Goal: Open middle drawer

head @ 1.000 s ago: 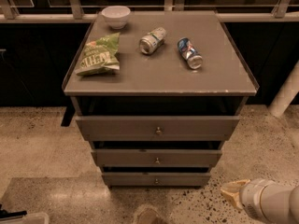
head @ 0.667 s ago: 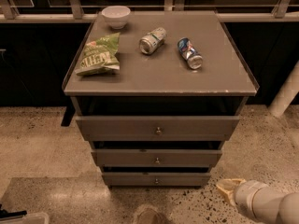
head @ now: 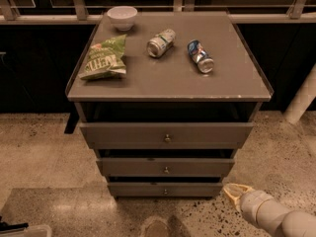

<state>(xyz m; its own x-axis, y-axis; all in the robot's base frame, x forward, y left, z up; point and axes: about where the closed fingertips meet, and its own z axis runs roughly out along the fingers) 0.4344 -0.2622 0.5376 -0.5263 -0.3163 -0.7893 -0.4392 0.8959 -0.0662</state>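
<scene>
The middle drawer (head: 148, 167) is the second of three grey fronts in the cabinet, with a small round metal knob (head: 166, 170) at its centre. The larger top drawer front (head: 123, 134) is above it and the shorter bottom drawer front (head: 138, 189) is below. A dark gap shows above each front. My gripper (head: 233, 190) is low at the bottom right, near the floor. It is just right of the bottom drawer's right end, below and right of the middle knob, and touches nothing. The pale arm (head: 276, 216) trails off to the bottom right corner.
On the cabinet top (head: 232, 78) lie a white bowl (head: 122, 17), a green chip bag (head: 103, 58), a silver can (head: 161, 42) and a blue can (head: 200, 56). A white post (head: 301, 102) stands at the right. Speckled floor (head: 44, 152) surrounds the cabinet.
My gripper has moved a little down and to the left, closer to the cabinet's lower right corner. The drawers and the things on top have not moved.
</scene>
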